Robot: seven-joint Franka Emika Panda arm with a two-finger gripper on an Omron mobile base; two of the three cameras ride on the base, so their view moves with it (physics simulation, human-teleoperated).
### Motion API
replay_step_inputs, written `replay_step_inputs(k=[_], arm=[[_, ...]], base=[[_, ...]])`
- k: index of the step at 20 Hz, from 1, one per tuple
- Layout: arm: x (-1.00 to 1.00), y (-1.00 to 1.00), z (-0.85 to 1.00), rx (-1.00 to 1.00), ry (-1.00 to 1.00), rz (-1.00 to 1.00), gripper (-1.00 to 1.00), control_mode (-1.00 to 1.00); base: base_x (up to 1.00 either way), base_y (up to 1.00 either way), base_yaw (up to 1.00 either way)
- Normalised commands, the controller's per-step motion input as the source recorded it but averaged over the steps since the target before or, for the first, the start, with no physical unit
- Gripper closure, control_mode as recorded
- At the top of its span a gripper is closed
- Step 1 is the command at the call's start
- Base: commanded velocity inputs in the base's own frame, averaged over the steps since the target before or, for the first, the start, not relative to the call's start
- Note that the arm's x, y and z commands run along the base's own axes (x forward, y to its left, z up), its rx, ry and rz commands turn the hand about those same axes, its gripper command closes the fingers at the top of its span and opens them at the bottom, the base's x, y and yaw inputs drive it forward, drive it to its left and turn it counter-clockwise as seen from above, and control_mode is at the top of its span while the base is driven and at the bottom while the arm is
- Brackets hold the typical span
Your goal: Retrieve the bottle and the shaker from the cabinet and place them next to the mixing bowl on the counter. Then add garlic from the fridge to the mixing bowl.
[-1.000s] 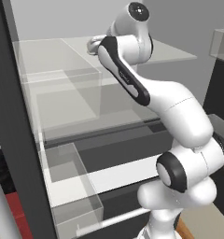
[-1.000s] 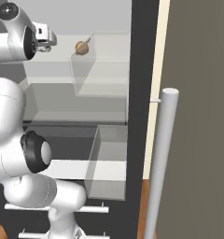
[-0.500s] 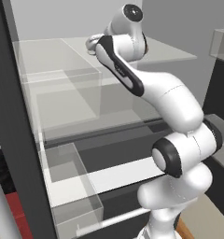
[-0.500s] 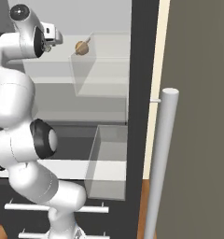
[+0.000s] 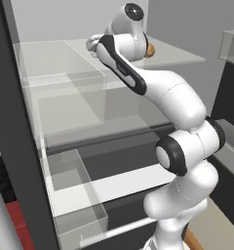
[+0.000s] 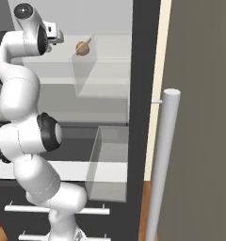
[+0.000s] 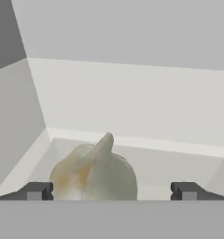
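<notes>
Inside the fridge (image 6: 143,70), the garlic (image 7: 95,173) sits on the top glass shelf (image 5: 172,57), dead ahead of the gripper (image 7: 111,190), stem tilted up-right; its fingers (image 7: 37,190) stand wide apart, holding nothing, the bulb between them

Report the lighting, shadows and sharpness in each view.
Left base view: flat, even light, soft grey shading beneath the glass shelves, no glare. Right base view: onion crisp against the pale fridge interior. Hand view: garlic large, slightly soft-edged, between the open end effector tips.
</notes>
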Motion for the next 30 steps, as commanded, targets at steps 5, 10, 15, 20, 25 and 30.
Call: replay_step_inputs(k=[5,10,15,20,25,30], arm=[[-0.06,0.01,-0.02,0.00,0.00,0.01,-1.00,-1.00],[0.05,0.20,-0.44,0.00,0.00,0.01,-1.00,-1.00],[0.06,0.18,-0.22,0.00,0.00,0.00,-1.00,-1.00],[0.21,0.03,0.02,0.00,0.01,0.00,-1.00,-1.00],[0.08,0.00,0.01,0.00,0.03,0.00,-1.00,-1.00],[0.01,0.00,0.04,0.00,0.01,0.00,-1.00,-1.00]], base=[[0.00,0.00,0.00],[0.00,0.00,0.00],[0.00,0.00,0.00],[0.00,0.00,0.00],[0.00,0.00,0.00],[0.00,0.00,0.00]])
